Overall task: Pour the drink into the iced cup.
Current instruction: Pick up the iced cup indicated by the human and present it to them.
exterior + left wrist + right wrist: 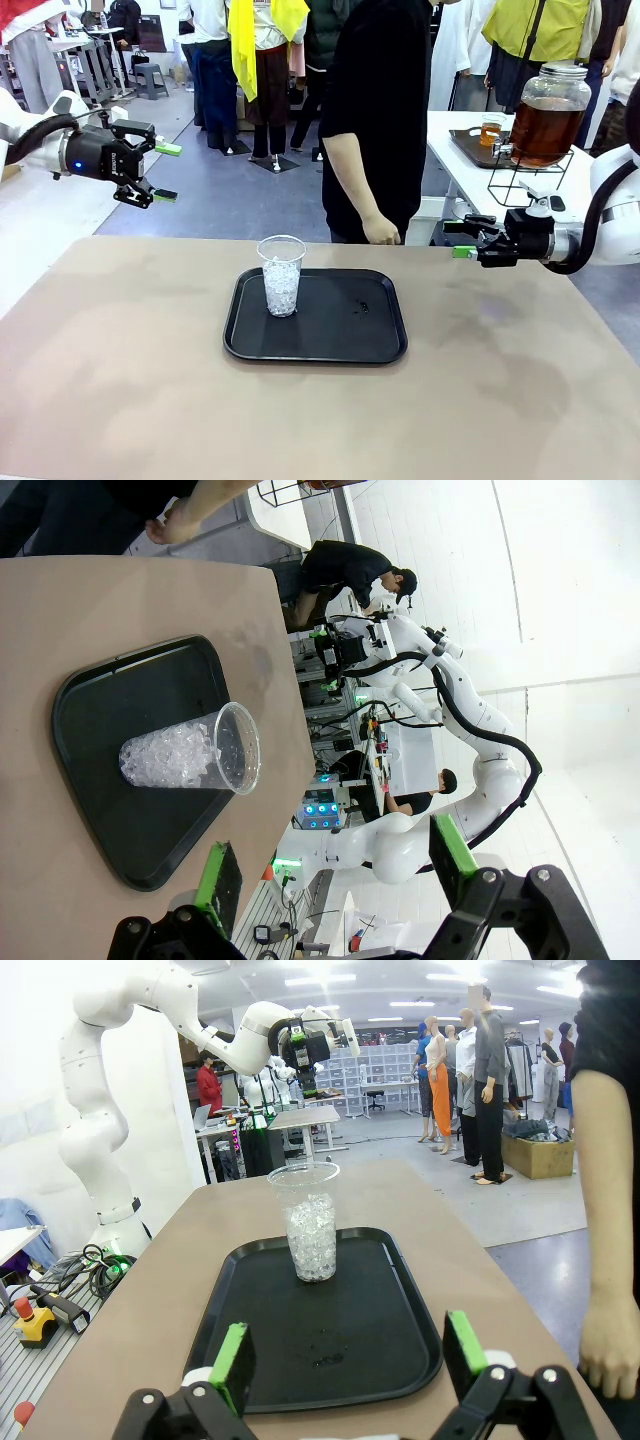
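The front view takes in the drink (543, 128), amber liquid in a glass spigot jar (556, 88) on a wire stand (520, 185) on a white side table (440, 125) behind the right arm, well apart from the iced cup (281, 276). The cup stands upright, mouth up and long axis vertical, on the left half of a black tray (330, 345) mid-desk (120, 380), with ice in its lower part. The left gripper (166, 172) hangs off the desk's far left corner and the right gripper (463, 236) at its far right edge, both with fingers spread and empty. A person's hand (381, 231) hangs beyond the far edge. The left wrist view is rolled, so the cup (190, 756) reads sideways there. The right wrist view looks level across the tray (390, 1350) at the cup (311, 1225), with the left arm (95, 1130) beyond
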{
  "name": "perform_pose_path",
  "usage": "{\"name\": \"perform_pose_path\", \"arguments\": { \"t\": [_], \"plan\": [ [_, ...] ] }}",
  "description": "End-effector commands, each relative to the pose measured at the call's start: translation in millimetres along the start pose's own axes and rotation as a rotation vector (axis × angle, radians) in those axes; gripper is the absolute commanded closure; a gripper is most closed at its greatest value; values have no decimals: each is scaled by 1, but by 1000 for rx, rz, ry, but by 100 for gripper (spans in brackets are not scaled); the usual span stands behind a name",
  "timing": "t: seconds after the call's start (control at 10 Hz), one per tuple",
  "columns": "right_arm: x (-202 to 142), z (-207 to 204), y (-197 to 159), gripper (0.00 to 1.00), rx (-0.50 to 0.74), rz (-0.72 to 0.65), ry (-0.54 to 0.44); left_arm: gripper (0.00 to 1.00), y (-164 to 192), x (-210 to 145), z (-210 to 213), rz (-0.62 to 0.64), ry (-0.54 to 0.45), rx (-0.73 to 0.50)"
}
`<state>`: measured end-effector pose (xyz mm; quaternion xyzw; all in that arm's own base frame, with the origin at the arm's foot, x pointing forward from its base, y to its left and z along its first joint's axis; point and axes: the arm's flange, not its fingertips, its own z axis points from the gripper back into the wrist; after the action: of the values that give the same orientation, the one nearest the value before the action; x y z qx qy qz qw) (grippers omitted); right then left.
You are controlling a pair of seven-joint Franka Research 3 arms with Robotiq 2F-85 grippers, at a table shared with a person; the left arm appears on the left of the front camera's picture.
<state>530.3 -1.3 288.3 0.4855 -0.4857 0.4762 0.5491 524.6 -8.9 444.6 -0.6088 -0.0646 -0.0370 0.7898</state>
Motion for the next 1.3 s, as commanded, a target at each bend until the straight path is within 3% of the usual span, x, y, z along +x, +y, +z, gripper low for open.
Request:
{"name": "perform_pose_path", "arguments": {
  "t": [0.0, 1.2],
  "plan": [
    [2, 1, 1, 0, 6, 1, -6, 0, -1, 0, 0, -3, -3, 2],
    [2, 1, 1, 0, 6, 1, -6, 0, -1, 0, 0, -3, -3, 2]
  ]
}}
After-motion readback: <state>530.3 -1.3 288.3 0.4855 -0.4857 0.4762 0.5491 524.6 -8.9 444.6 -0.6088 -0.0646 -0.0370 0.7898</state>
